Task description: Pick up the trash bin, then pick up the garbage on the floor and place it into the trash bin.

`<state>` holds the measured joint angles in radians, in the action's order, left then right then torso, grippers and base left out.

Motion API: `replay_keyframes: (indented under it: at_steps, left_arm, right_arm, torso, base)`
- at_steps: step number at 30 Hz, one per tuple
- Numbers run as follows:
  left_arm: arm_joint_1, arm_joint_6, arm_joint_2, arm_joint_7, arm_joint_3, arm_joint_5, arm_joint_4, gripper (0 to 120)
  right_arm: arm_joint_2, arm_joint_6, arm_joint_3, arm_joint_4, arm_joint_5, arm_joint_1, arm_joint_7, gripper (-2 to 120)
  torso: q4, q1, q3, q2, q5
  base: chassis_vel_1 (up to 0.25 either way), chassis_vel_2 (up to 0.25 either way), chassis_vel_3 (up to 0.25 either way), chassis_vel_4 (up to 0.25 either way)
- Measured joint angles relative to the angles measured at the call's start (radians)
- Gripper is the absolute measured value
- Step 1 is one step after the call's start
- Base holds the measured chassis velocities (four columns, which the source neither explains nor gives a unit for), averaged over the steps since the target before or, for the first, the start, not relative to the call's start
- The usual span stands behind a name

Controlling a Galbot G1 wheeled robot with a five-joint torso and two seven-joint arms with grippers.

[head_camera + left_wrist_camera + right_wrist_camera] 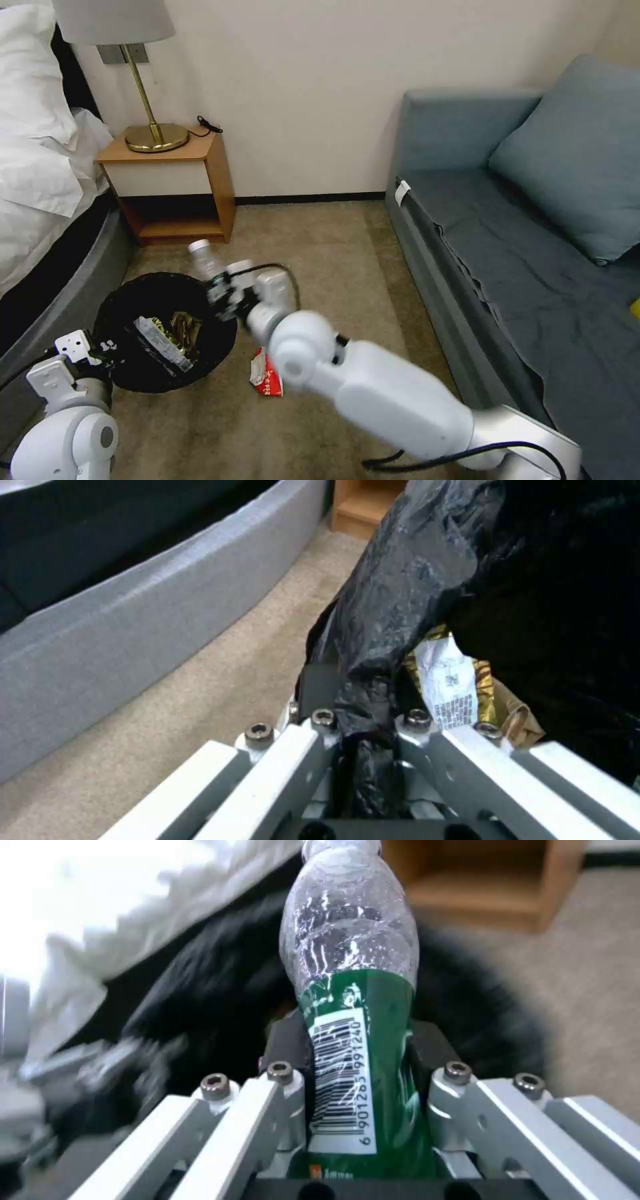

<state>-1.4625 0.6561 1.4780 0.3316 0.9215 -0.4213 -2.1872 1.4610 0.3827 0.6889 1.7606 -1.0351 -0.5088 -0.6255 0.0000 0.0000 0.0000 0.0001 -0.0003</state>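
The left gripper, lower left of the head view, pinches the bag-lined rim of the trash bin, whose body is hidden under crinkly black plastic. Inside lie a gold snack wrapper and a tan paper piece. The right gripper clamps a clear bottle with a green label at the bin's rim. A red-white wrapper lies on the carpet, partly hidden by the right arm.
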Motion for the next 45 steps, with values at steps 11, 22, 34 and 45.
replay_keyframes:
  at_steps: [11,22,34,45]
  left_arm:
    - [-0.008,0.002,0.016,0.0,-0.005,0.006,-0.025,3]
    - [-0.011,0.003,0.023,-0.001,-0.001,0.005,-0.042,3]
    - [-0.002,0.003,0.017,-0.002,0.007,-0.006,-0.035,3]
    - [0.004,0.002,0.013,-0.002,0.016,-0.022,-0.03,3]
  right_arm:
    - [0.116,-0.024,0.093,-0.155,0.073,0.007,-0.011,35]
    - [0.06,-0.024,0.089,-0.128,0.11,0.017,0.013,76]
    - [-0.003,-0.015,-0.068,-0.06,0.254,0.054,0.039,100]
    - [-0.13,0.009,-0.264,-0.258,0.359,0.089,0.107,100]
  torso:
    - [0.0002,0.0,0.0,0.0,0.0001]
    - [-0.0001,0.0,0.0,0.0,0.0003]
    - [0.0001,0.0,0.0,0.0,0.0005]
    - [-0.0002,0.0,0.0,0.0,0.0006]
  base:
    - [0.0,0.0,0.0,0.0]
    - [0.0,0.0,0.0,0.0]
    - [0.0,0.0,0.0,0.0]
    - [0.0,0.0,0.0,0.0]
